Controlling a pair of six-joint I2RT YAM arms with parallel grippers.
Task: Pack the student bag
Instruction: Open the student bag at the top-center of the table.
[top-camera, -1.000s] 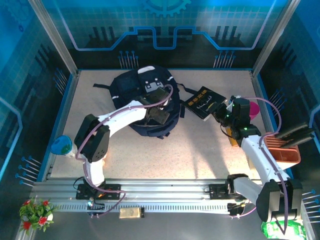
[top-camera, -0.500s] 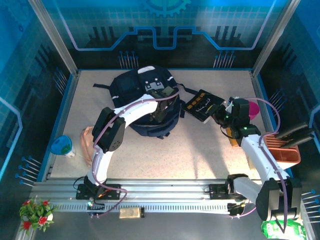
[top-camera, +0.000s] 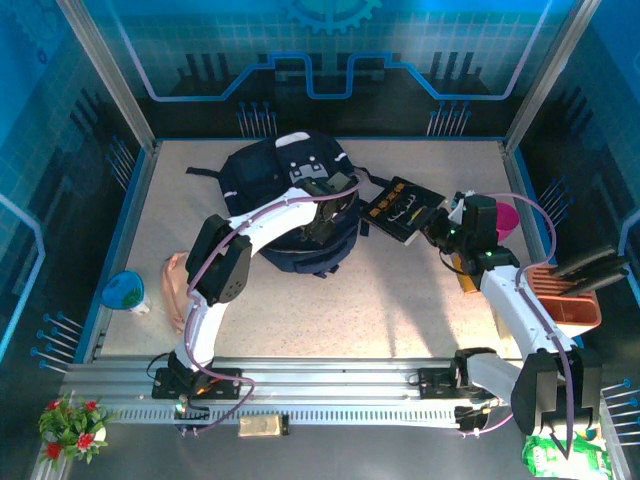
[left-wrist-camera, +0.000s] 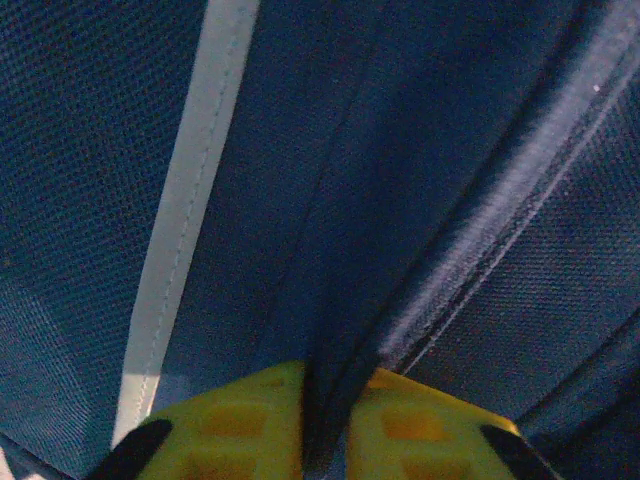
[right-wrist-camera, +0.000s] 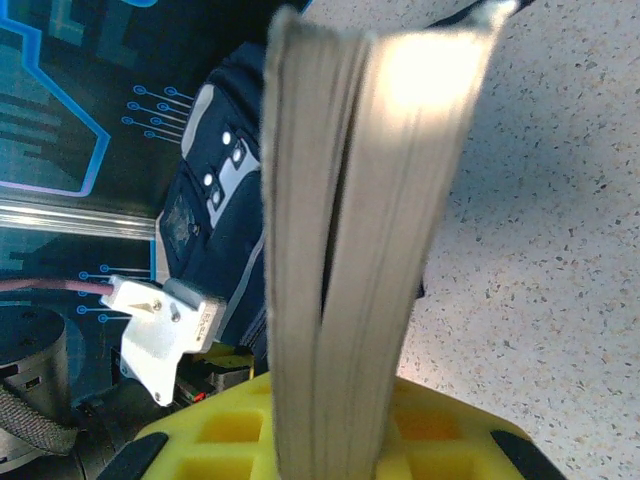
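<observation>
Student bag (left-wrist-camera: 90, 200) cropped to one fabric fold pinched in my left gripper (left-wrist-camera: 325, 425), one bag, my right gripper (right-wrist-camera: 320, 440) clamping a book (right-wrist-camera: 370, 200), one volume or two unclear

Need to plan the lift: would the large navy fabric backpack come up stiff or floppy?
Probably floppy: the navy fabric backpack lies slumped, and the left gripper pinches up a soft fold of it. Likely that fold rises first while the bulk sags.

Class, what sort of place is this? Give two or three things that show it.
Probably a robot test cell: a table fenced by blue circuit-pattern panels, two robot arms bolted to a rail at its near edge, and a student bag laid out.
</observation>
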